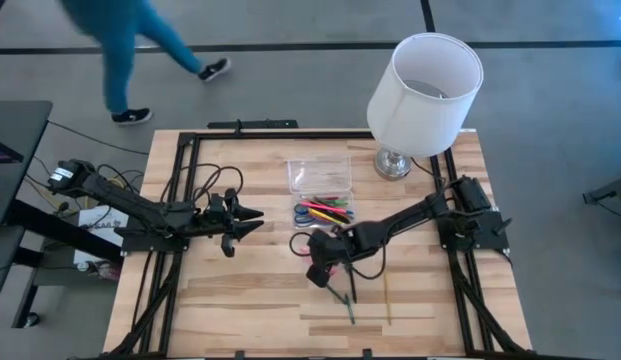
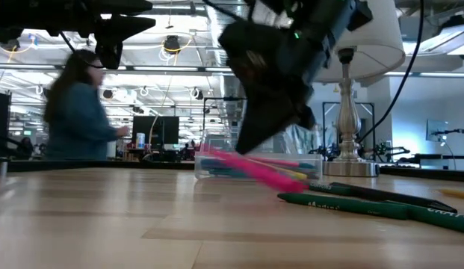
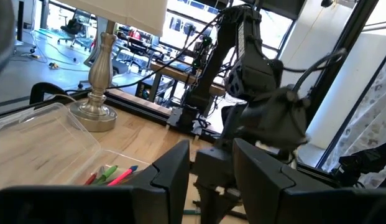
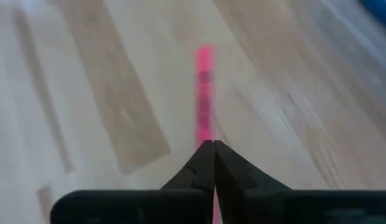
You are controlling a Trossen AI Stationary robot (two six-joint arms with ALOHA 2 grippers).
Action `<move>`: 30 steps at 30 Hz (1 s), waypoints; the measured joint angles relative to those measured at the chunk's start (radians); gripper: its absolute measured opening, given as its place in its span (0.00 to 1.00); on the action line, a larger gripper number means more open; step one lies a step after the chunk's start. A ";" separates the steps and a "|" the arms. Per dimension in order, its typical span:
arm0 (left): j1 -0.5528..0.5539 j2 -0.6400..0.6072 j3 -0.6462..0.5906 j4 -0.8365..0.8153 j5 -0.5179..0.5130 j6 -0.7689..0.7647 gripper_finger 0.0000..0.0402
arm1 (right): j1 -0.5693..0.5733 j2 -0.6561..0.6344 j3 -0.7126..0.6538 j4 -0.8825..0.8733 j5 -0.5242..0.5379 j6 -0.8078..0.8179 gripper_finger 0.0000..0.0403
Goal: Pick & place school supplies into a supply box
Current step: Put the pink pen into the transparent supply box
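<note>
The clear supply box (image 1: 318, 174) stands at the table's middle far part, beside the lamp. Pink, green and red pens and blue-handled scissors (image 1: 322, 211) lie at its near side, also seen as pens (image 3: 110, 174) in the left wrist view. My right gripper (image 1: 320, 272) is shut on a pink pen (image 4: 204, 87) near the table's middle. Dark green markers (image 2: 351, 203) lie on the table close by. My left gripper (image 1: 252, 218) hovers open at the left of the supplies, holding nothing. My right gripper pinches the pink pen (image 4: 205, 134) between its two fingertips. The fingers come from above, slanting down, and the pen runs on forward out of them. In the low view the pen (image 2: 261, 170) hangs tilted; whether its lower end touches the table I cannot tell.
A lamp with a white shade (image 1: 425, 88) on a chrome base stands at the far right corner. A thin pencil (image 1: 388, 300) lies toward the near right. A person (image 1: 130, 50) walks on the floor beyond the far left edge. Bare wood spreads across the near left.
</note>
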 joint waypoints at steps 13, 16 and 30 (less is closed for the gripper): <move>0.000 0.000 0.000 0.002 0.001 -0.007 0.29 | -0.085 -0.003 0.164 -0.148 -0.119 -0.282 0.00; 0.000 0.000 0.000 0.002 0.001 -0.009 0.29 | -0.052 -0.003 0.165 -0.097 -0.252 -0.400 0.00; 0.000 0.000 0.000 -0.033 -0.003 -0.009 0.29 | 0.070 0.084 0.164 0.062 -0.116 -0.558 0.13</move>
